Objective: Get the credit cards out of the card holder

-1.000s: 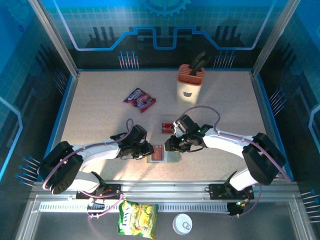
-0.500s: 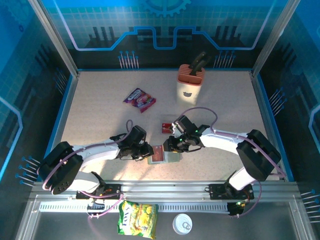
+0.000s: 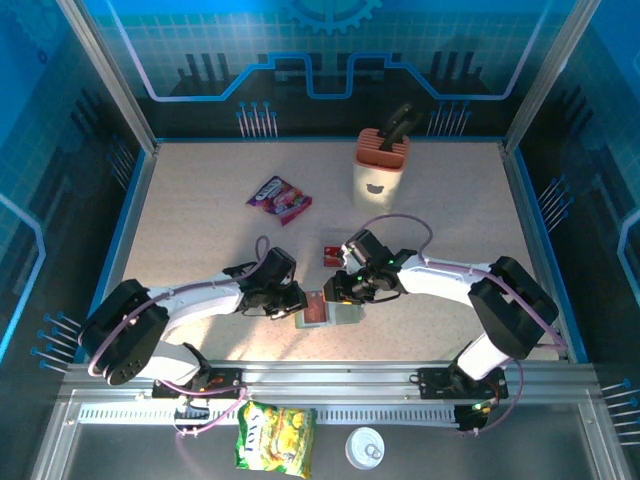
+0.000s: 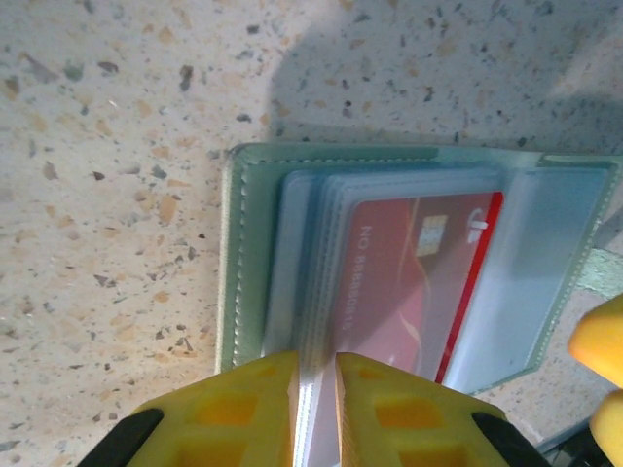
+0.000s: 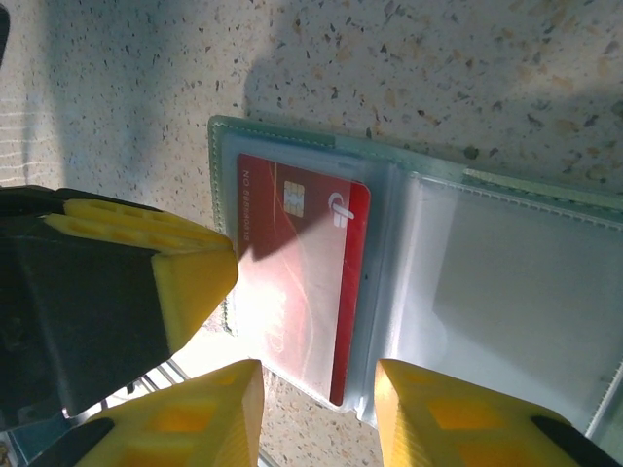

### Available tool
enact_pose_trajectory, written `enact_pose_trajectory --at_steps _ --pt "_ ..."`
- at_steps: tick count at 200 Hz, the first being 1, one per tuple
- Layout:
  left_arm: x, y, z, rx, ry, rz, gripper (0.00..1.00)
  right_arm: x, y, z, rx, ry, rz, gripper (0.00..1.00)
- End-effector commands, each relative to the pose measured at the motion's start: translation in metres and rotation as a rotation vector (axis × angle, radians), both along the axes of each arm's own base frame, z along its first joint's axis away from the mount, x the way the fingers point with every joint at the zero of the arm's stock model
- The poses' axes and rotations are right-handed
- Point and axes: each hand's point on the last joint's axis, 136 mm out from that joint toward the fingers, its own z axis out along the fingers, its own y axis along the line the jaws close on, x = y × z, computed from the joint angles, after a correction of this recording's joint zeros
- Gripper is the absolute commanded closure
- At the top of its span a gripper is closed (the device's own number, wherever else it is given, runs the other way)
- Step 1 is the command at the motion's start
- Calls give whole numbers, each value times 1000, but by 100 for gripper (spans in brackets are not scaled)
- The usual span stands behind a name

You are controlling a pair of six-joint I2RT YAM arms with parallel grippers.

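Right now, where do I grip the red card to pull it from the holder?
Pinch the red card by its bright long edge, the one facing the holder's fold. The rest looks pale under a clear pocket, so that strip seems bare. Come from the fold side, low and flat, and slide it toward the other panel.

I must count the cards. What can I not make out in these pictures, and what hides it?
- Left wrist view: near edge of the grey-green folding card holder and red plastic card, behind the left claw; what it pinches is unclear.
- Right wrist view: holder's right panel, cut off by the picture edge.
- Top view: small red pieces on the table, too small to identify.
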Motion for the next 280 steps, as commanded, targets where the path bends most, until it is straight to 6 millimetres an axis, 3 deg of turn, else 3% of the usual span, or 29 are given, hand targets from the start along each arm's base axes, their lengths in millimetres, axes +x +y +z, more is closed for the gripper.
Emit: enact_pose_trajectory --at_steps 1,151,218,280 --pt "0 2 -4 14 11 0 83 -1 10 2 27 11 13 65" --pt "-5 9 -13 45 30 3 86 -6 28 -21 97 99 28 76" --pt "-6 9 -13 49 32 2 86 -9 20 -35 44 121 24 74" --pt "-6 8 -15 51 42 2 87 -7 12 -36 -17 97 23 72"
